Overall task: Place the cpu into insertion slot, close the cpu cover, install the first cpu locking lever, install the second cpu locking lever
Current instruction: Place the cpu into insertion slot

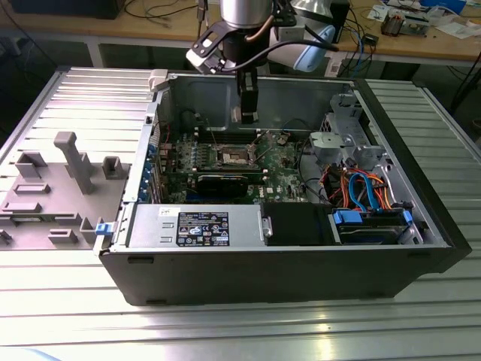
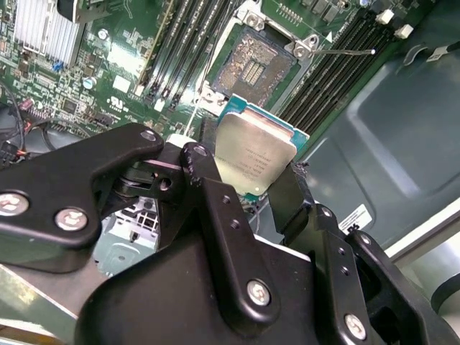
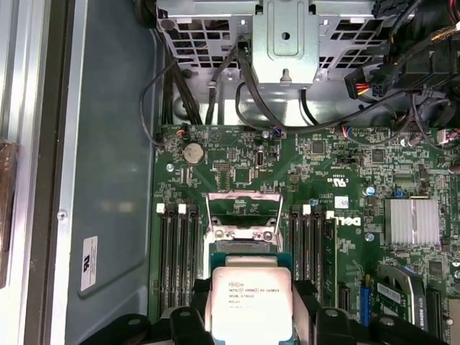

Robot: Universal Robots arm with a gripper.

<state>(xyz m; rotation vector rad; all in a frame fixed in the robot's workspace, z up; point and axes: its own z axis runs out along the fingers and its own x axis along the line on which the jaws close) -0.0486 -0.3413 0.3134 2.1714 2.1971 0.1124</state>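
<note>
One chip (image 2: 253, 159) is all I carry. My pincer (image 2: 248, 176) is clenched on two opposite edges of it, and its silvery top shows in both wrist views. I hold it in the air above the motherboard (image 3: 345, 165), clear of everything else. Below it, not quite lined up, lies the socket (image 2: 251, 68) near the board's middle, its contact field bare. The board sits on the floor of the open computer case (image 1: 285, 267). A labelled power supply (image 1: 195, 226) lies along one case wall, and orange and blue cables (image 1: 361, 188) crowd a corner. The case rests on a ribbed metal table (image 1: 225, 331).
</note>
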